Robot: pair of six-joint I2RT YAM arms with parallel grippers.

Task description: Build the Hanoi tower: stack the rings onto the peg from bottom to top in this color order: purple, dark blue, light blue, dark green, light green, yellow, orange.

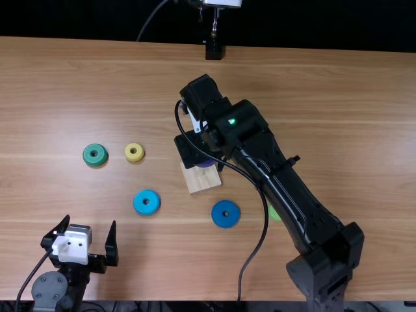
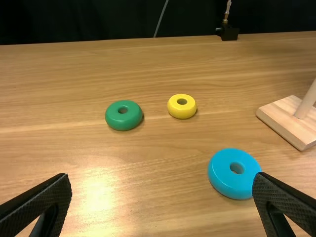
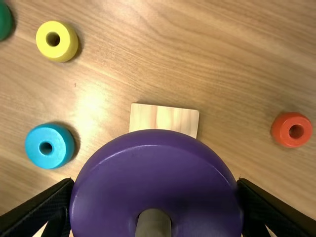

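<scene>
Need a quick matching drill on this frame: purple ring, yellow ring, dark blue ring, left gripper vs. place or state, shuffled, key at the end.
1. purple ring
2. yellow ring
3. dark blue ring
4. left gripper

A. on the table, near side of the wooden base
B. open, empty
C. held by the right gripper, peg in its hole
D. on the table beside the dark green ring

Pairs: 1-C, 2-D, 3-A, 4-B

We see a black right arm (image 1: 279, 179) with a green light (image 1: 231, 121) and thin black cable (image 1: 266, 221); on our left arm (image 1: 74, 283), a round grey cap (image 1: 49, 289) and a white-plated tool (image 1: 90, 221).
</scene>
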